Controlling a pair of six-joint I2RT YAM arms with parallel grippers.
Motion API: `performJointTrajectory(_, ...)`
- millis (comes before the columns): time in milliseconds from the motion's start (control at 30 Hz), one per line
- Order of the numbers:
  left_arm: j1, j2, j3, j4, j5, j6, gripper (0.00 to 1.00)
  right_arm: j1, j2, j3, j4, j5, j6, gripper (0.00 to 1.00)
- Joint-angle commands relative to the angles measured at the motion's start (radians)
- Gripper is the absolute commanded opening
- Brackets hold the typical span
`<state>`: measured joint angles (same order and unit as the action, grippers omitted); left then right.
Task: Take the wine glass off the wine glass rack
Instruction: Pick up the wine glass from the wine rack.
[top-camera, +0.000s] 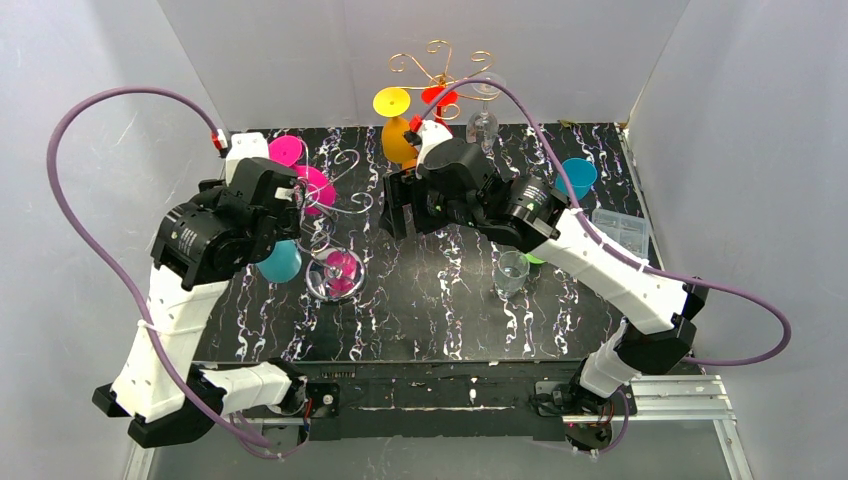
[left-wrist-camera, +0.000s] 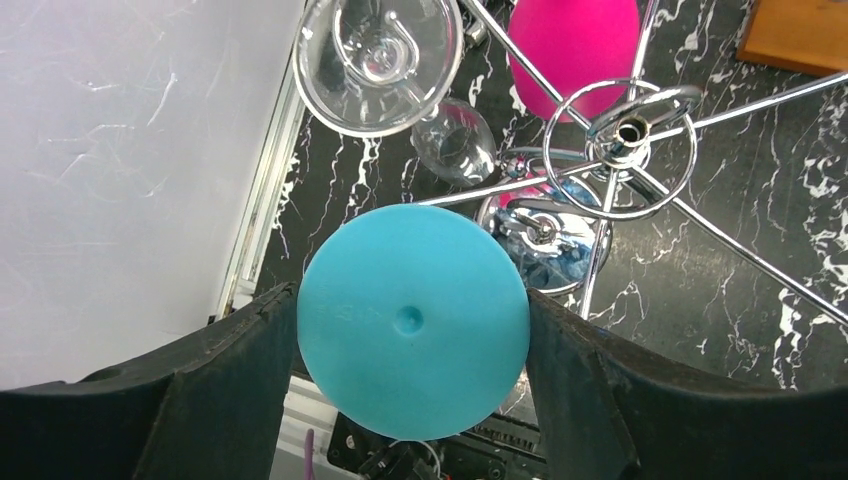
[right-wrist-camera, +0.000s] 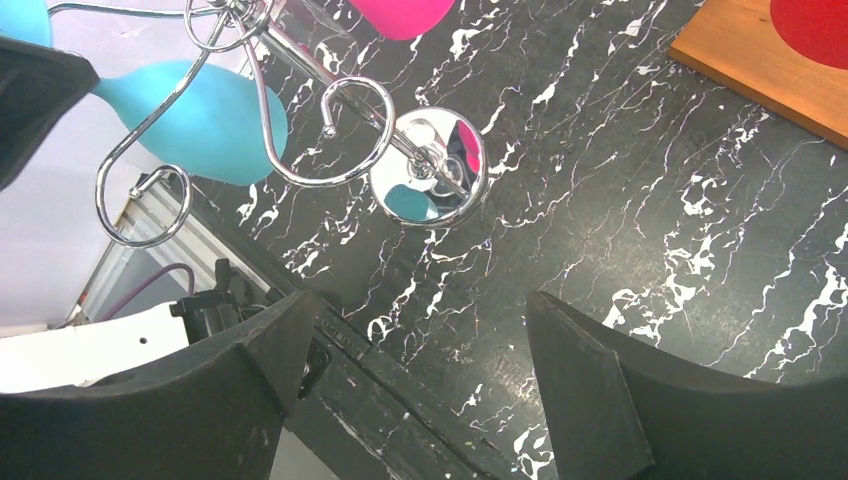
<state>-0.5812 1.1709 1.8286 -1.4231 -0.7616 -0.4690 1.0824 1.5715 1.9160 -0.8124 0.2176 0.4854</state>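
No legible text, label or number anywhere — nothing readable.

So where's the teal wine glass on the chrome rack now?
Left side of the top view, the teal wine glass hangs on the chrome rack; the left wrist view shows its foot between the left gripper's fingers.

The tabletop (top-camera: 440, 300) is a glossy black sheet veined in white like marble, and the wine glass rack (left-wrist-camera: 628, 135) on it is bright chromed metal wire, its round base (right-wrist-camera: 430, 165) polished to a mirror. The teal wine glass (left-wrist-camera: 412, 320) looks like smooth, matt, opaque plastic, the pink wine glass (left-wrist-camera: 575, 45) is opaque with a soft sheen, and the clear wine glass (left-wrist-camera: 378, 60) is shiny and transparent. The jaws are matt black with a faintly grainy face, and the wooden board (right-wrist-camera: 760, 60) is smooth orange-brown.
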Motion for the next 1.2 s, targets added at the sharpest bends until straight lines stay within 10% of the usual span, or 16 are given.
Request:
performJointTrajectory(0, 0.006, 0.006, 0.053, -0.028, -0.06, 0.01, 0.59, 0.007, -0.041, -0.003, 0.018, 0.025, -0.013, 0.85)
performJointTrajectory(1167, 0.077, 0.042, 0.039, 0.01, -0.101, 0.016, 0.54, 0.007, -0.032, 0.005, 0.012, 0.038, -0.016, 0.85)
